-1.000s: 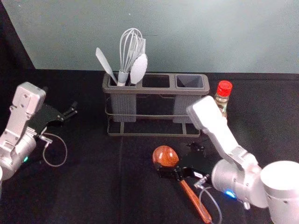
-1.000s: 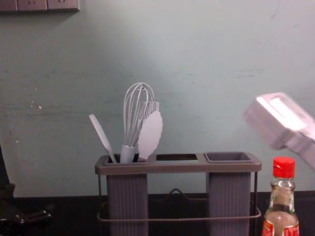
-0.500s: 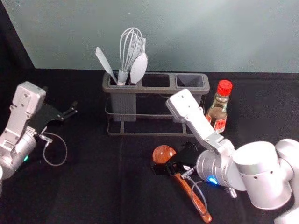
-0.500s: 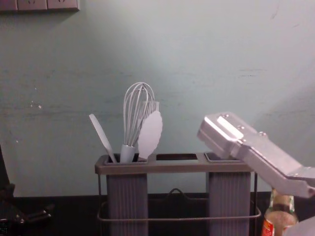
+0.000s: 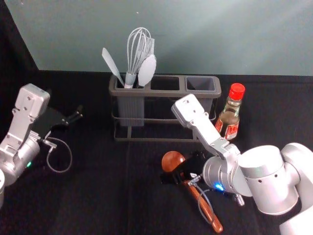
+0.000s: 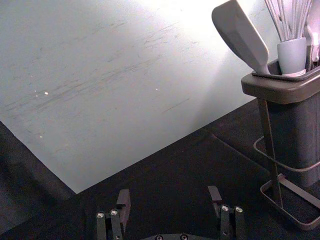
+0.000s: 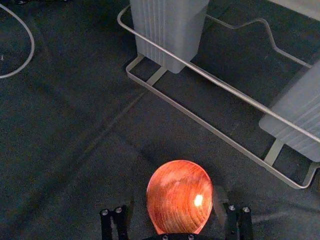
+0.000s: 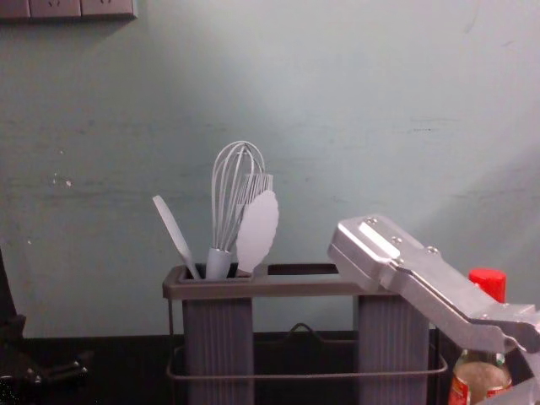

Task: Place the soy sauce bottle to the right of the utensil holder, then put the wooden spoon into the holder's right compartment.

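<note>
Since the earliest head view, the right arm (image 5: 224, 150) has been shifting leftward and is now leaving the label of the soy sauce bottle (image 5: 229, 119) in sight, while the wooden spoon (image 5: 172, 161) is staying where it was. Nearest the robot, the spoon's handle (image 5: 212, 219) is lying on the black cloth (image 5: 102, 196), slanting away and leftward towards the round bowl. The right gripper (image 5: 179, 165) is reaching low over that bowl in front of the utensil holder (image 5: 164, 93), and in the right wrist view its fingers (image 7: 232, 215) are standing spread, one on each side of the bowl; whether either is touching the wood, I cannot tell. Farther off, at the robot's left, the left gripper (image 5: 65, 101) is resting idle, well apart from the holder, its fingers (image 6: 122, 202) also spread. Beyond the right gripper, the bottle is standing upright under its red cap (image 5: 236, 91), just beside the holder on its right. The holder is standing lengthwise across the cloth, its left compartment carrying a whisk (image 5: 139, 44), a leaning spatula (image 5: 111, 63) and a scalloped utensil (image 5: 147, 70); the right compartment (image 5: 199, 84) is still waiting for the spoon. Farthest back, a pale wall (image 5: 195, 34) is rising behind everything, a socket panel (image 8: 83, 8) showing high on the left in the chest view.
</note>
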